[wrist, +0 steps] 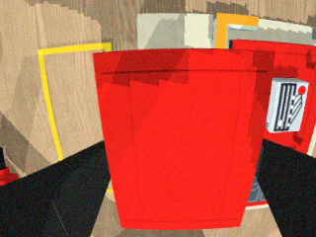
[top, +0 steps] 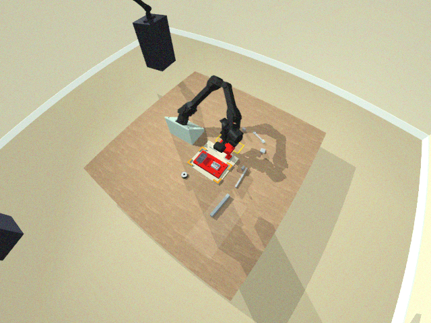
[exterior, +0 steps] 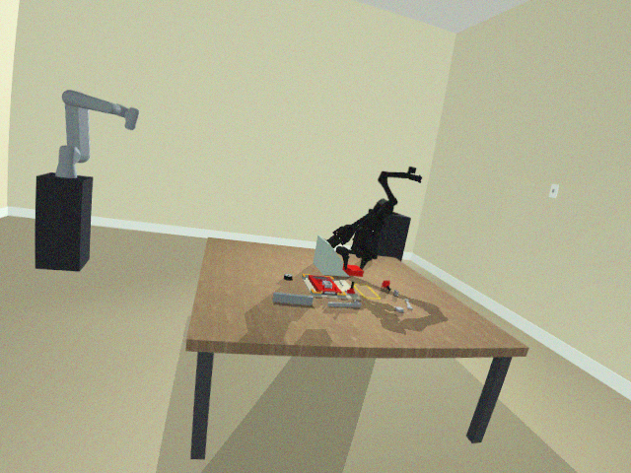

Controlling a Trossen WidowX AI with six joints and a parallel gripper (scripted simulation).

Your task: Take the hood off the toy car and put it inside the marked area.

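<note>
The toy car [top: 222,171] [wrist: 272,55] lies red in its cream holder with orange corners, its grey engine block uncovered. My gripper [top: 227,144] [exterior: 354,267] [wrist: 182,146] is shut on the red hood [exterior: 353,271] [wrist: 183,118], one finger on each side. The hood is held up in the air beside the car, between it and the marked area, overlapping both in the wrist view. The marked area is a yellow outline [top: 241,149] [exterior: 374,292] [wrist: 51,106] on the table, left of the hood in the wrist view and partly hidden by it and a finger.
A pale green sloped block [top: 184,132] [exterior: 326,259] stands by the arm's base. Grey bars [top: 219,204] [exterior: 293,299] lie in front of the car. A small wheel [top: 184,173] [exterior: 288,277] lies at its side. A red part [exterior: 385,283] and small pale pieces lie beyond the outline.
</note>
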